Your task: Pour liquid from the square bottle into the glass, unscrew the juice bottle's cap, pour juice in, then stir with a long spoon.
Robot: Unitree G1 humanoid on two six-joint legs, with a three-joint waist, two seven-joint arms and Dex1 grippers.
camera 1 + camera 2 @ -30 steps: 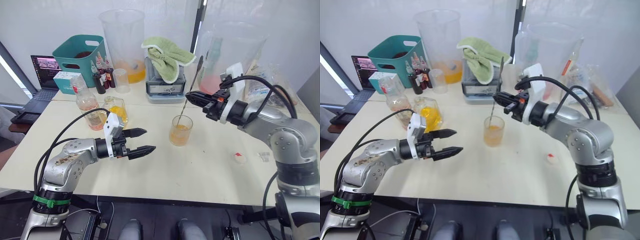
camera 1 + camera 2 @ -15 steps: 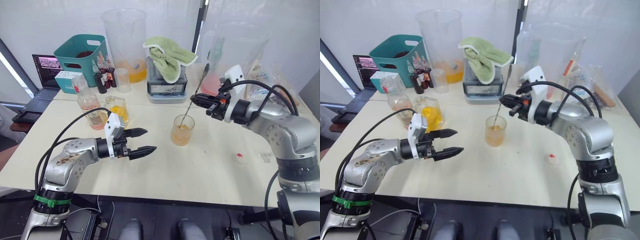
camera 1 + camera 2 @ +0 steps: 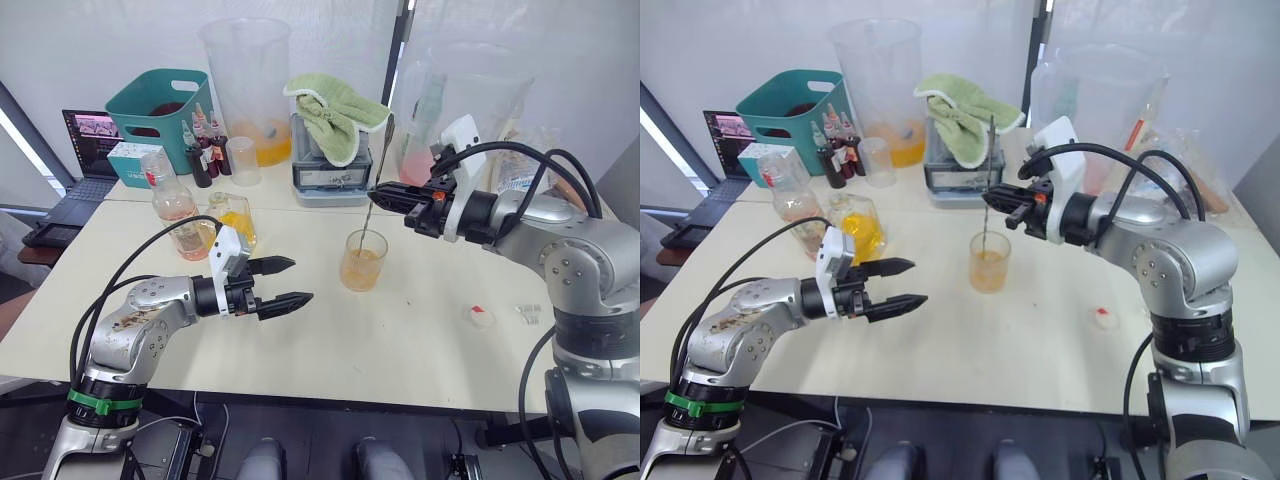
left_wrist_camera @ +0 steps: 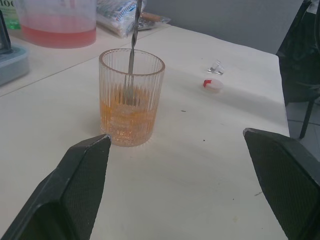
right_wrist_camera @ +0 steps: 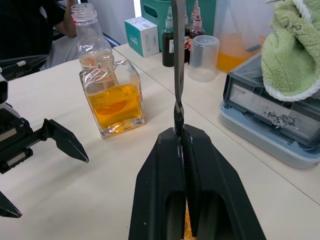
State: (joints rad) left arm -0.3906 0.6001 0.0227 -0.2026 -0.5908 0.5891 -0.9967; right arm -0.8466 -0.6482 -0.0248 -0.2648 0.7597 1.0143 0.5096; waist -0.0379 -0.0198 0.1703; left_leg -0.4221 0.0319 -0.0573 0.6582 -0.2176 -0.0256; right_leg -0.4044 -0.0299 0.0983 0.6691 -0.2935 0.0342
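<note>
We judge the task to be in its last step. The glass [image 3: 361, 260] on the table [image 3: 400, 340] already holds orange liquid, the square bottle [image 3: 236, 218] and the juice bottle [image 3: 177, 208] stand back near the table's left side, and a small red-and-white cap [image 3: 481, 316] lies on the table to the right of the glass, so both pours and the unscrewing look done. What is left is the stirring itself and, we suppose, setting the spoon down.

Our right end effector [image 3: 392, 196] is closed tight on the twisted shaft of the long spoon [image 3: 369, 207], gripping it partway up. The spoon hangs nearly upright, with its lower end inside the glass; in the left wrist view it seems to reach into the liquid, though we cannot tell whether it touches the bottom. The glass stands just below and slightly in front of that end effector.

Our left end effector [image 3: 288, 282] is wide open, holds nothing, and hovers over the table to the left of the glass, apart from it.
</note>
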